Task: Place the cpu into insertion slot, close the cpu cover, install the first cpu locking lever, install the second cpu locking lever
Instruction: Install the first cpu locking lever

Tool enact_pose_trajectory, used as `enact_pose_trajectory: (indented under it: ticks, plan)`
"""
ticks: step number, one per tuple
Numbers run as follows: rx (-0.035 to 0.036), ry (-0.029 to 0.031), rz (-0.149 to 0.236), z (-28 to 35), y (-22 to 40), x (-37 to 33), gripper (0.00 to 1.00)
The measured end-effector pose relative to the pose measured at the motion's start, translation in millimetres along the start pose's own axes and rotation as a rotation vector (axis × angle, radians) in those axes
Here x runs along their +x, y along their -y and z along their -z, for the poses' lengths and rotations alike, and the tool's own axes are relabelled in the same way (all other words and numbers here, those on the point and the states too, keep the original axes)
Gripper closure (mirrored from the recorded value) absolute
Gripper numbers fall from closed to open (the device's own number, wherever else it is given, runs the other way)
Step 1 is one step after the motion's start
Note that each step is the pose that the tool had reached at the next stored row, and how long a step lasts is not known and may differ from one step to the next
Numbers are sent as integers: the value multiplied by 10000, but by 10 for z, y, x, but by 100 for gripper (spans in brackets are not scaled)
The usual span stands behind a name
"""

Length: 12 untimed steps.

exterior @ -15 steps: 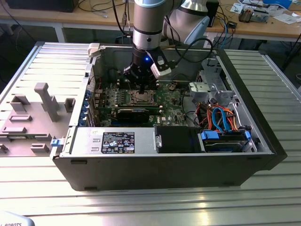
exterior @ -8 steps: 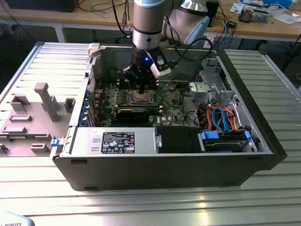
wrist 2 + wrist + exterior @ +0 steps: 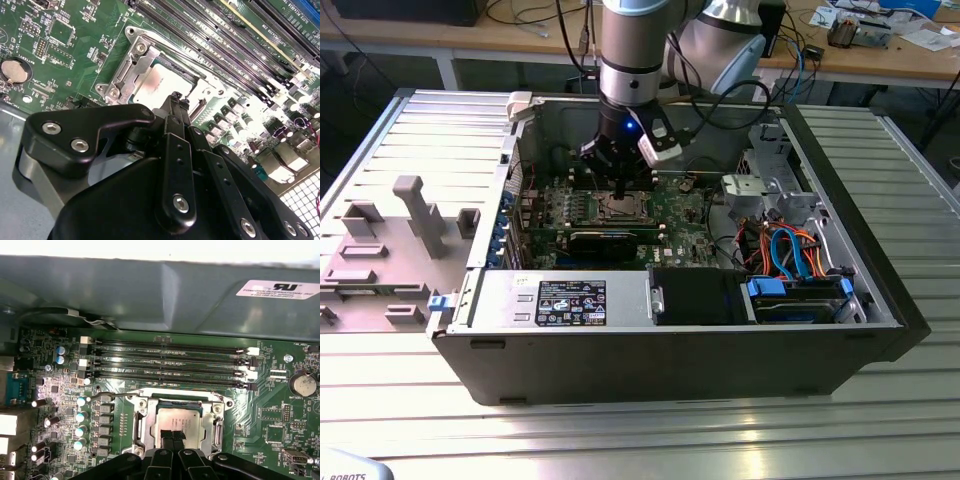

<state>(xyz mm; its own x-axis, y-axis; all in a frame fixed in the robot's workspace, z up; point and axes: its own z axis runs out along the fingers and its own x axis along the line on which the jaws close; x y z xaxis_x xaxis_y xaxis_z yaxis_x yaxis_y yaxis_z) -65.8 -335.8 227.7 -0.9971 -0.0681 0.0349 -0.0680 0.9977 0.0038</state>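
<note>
In the first wrist view the gripper (image 3: 173, 436) hangs with its fingers pressed together, tips over the cpu (image 3: 178, 424), which already lies in the insertion slot (image 3: 141, 426). Working the cpu cover (image 3: 218, 426) well probably means a straight, gentle press. In the exterior view the open computer case (image 3: 880, 300) holds the motherboard (image 3: 685, 215) at its ten o'clock and the drive bay (image 3: 795, 295) at four.
</note>
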Motion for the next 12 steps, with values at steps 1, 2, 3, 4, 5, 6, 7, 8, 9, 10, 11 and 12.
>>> enact_pose_trajectory:
  ticks: [1,2,3,4,5,6,7,8,9,10,11,12]
  plan:
    - [-1,0,1,0,0,2,89]
    - [0,0,0,0,0,5,89]
    - [0,0,1,0,0,6,89]
    - [0,0,1,0,0,8,89]
    - [0,0,1,-1,-1,12,89]
    - [0,0,1,-1,-1,14,89]
    - [0,0,1,0,-1,15,89]
    - [0,0,1,-1,-1,17,89]
    - [0,0,1,-1,-1,19,89]
    - [0,0,1,-1,-1,21,89]
    - [0,0,1,-1,-1,22,89]
    - [0,0,0,-1,-2,25,89]
